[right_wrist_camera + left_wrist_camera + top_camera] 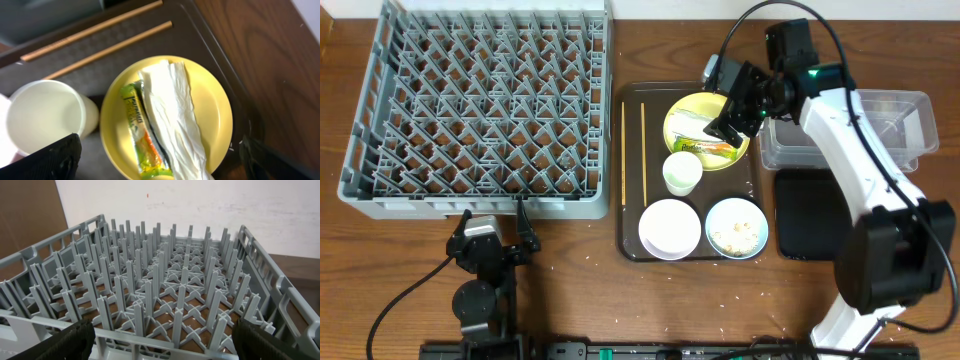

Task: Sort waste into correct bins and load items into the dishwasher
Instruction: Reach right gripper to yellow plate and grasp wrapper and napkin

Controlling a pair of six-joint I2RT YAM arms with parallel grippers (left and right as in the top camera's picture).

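Observation:
The yellow plate [692, 122] sits at the back of the dark brown tray [632, 170] and holds the white paper wrapper [172, 112] and the green-orange packet [142, 137]. My right gripper [732, 112] hangs open just above the plate, fingers [162, 160] either side of the waste, touching nothing. The pale cup [682, 173], white bowl [669, 228], light blue bowl [736, 228] with rice grains and two chopsticks [642, 150] are on the tray. The grey dish rack [485, 105] is at left. My left gripper [492, 240] is open in front of the rack [165, 290].
The clear tub [910, 125] stands at the right, partly behind my right arm, with the black tray [805, 215] in front of it. Loose rice grains lie on the table near the front edge.

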